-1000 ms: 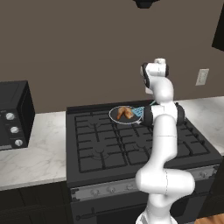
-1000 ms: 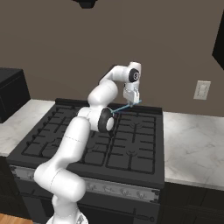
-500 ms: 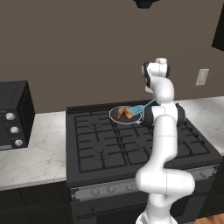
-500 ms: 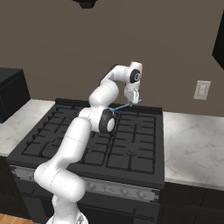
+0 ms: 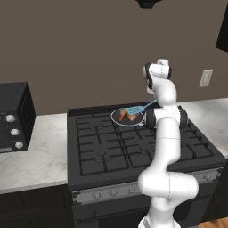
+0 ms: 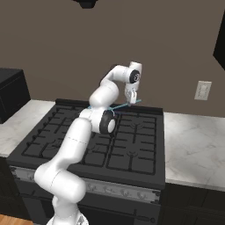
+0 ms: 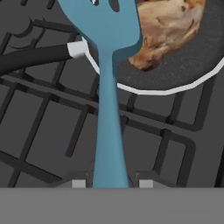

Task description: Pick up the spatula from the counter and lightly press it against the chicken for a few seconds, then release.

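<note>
A blue slotted spatula (image 7: 107,127) is held by its handle, with my gripper (image 7: 111,183) shut on it. Its head (image 7: 103,19) reaches over the rim of a dark pan (image 7: 148,91) and overlaps the near edge of the browned chicken (image 7: 168,26); I cannot tell whether they touch. From the left base, the spatula (image 5: 138,107) slants down to the chicken (image 5: 124,116) in the pan (image 5: 116,119) at the stove's back. From the right base, the gripper (image 6: 131,99) points down on the spatula's handle (image 6: 122,105).
The pan's black handle (image 7: 30,59) runs off to the front right over the stove grates (image 5: 133,151). A black toaster oven (image 5: 11,116) stands on the left marble counter (image 5: 35,156). More counter (image 6: 193,145) lies right of the stove, under a wall outlet (image 6: 202,90).
The hand has shifted only slightly, and the spatula's head sits a little closer over the chicken. The grip on the spatula is unchanged.
</note>
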